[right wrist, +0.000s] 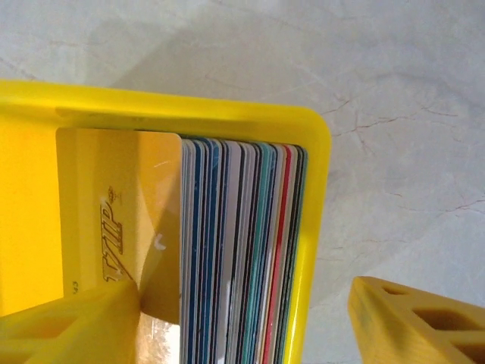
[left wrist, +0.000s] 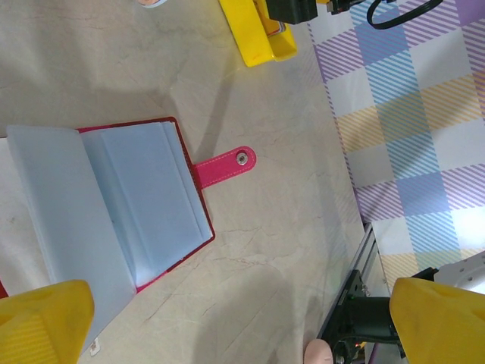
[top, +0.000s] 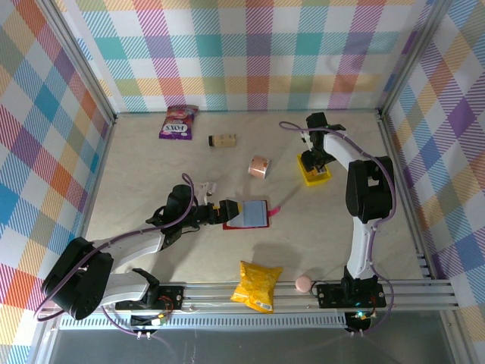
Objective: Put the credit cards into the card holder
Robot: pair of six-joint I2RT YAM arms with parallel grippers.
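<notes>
Credit cards (right wrist: 235, 250), thin plastic, edge-up in a small yellow tray (right wrist: 318, 189) by the table's (top: 151, 174) right edge, sit right under the right gripper (right wrist: 246, 322), jaws apart.

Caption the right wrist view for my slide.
Open right claw straddling credit cards packed on edge in a yellow tray, gold VIP card at one end.

We are looking down from behind the near edge over the whole pale marbled table (top: 151, 174). Our left wrist view is facing the right edge, low over the open red folding card holder (left wrist: 144, 205), sharing the small yellow plastic tray (left wrist: 256, 47) with the close, downward-looking right wrist view.
</notes>
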